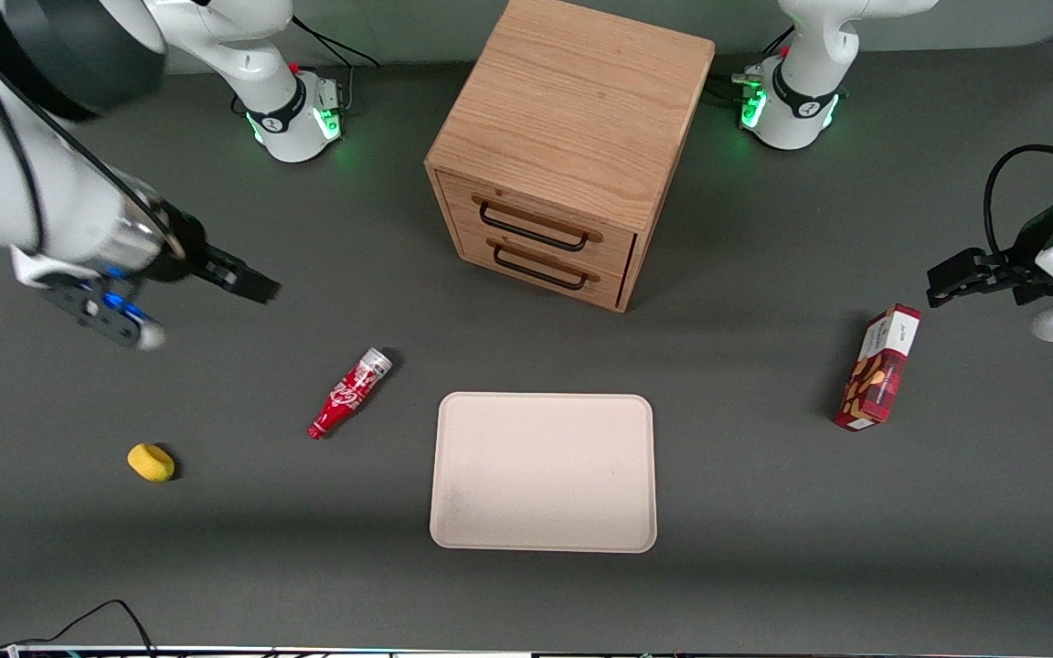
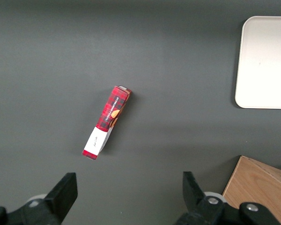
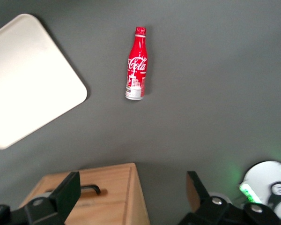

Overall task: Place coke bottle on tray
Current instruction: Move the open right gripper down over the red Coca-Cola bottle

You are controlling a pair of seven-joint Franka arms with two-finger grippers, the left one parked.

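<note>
Gripper (fingers apart) above coke bottle.

A light oak wooden cabinet with two dark-handled drawers stands on the dark grey surface near its edge farthest from the front camera. A red rectangular snack box lies toward the parked arm's end. A small yellow rounded object lies toward the working arm's end.

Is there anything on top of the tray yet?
No, the tray has nothing on it. The coke bottle lies on the table beside it, and the open gripper hangs above the table, holding nothing.
</note>
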